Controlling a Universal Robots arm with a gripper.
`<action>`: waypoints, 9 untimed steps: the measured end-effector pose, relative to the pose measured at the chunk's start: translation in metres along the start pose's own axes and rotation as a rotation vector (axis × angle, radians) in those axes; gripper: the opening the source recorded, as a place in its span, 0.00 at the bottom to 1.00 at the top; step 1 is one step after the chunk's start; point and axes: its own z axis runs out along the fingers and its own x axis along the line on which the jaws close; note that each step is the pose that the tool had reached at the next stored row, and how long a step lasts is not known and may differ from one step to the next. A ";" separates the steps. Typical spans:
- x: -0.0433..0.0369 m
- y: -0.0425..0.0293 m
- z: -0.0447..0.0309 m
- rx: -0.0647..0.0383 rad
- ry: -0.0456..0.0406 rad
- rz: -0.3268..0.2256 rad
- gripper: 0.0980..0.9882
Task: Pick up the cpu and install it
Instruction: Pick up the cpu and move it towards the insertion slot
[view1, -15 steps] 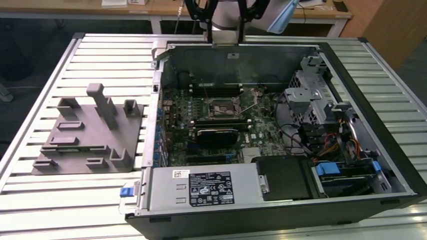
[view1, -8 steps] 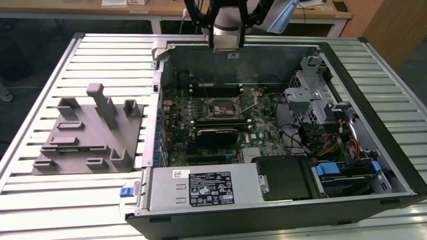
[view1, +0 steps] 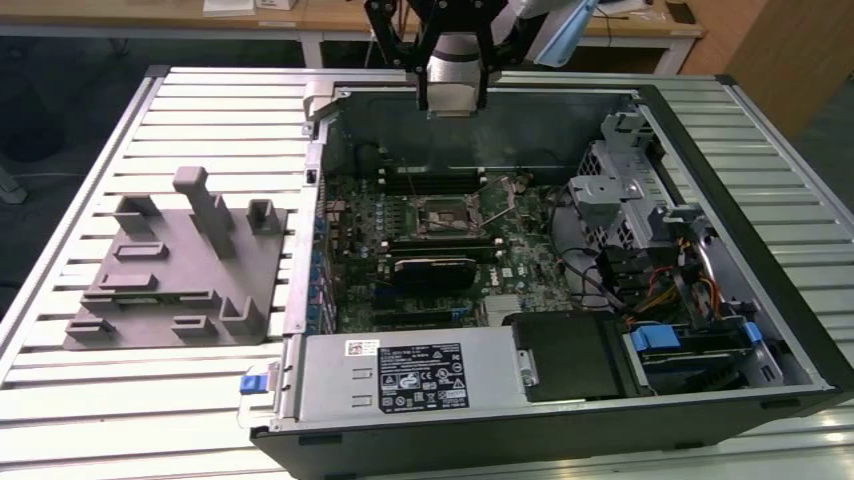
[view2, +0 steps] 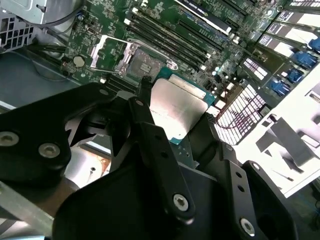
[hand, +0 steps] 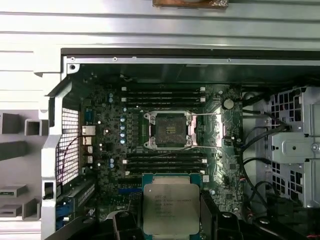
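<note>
Black fingers (view2: 149, 131) of the tool (view2: 176, 120) are clamped on the cpu (view2: 177, 105), 1 on each of 2 opposite edges, its silver top showing between them. Below the tool, apart from the cpu, lies the open socket (hand: 170, 130) on the green motherboard (hand: 110, 150). Well off to the tool's side, a grey fixture block (view1: 174, 265) sits on the slatted bench (view1: 214, 110).

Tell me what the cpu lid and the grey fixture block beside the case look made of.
The cpu: bare metal lid, satin silver, catching light in both wrist views, on a thin green board rim. The fixture block: probably plastic, moulded or printed, with a matte, even grey surface and no glints, though the look alone cannot confirm it.
</note>
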 end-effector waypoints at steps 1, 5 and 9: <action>0.0000 -0.0001 0.0018 0.000 0.0000 0.000 0.50; 0.0001 -0.0004 0.0092 0.000 0.0000 0.000 0.50; 0.0001 -0.0007 0.0163 0.000 0.0000 0.000 0.50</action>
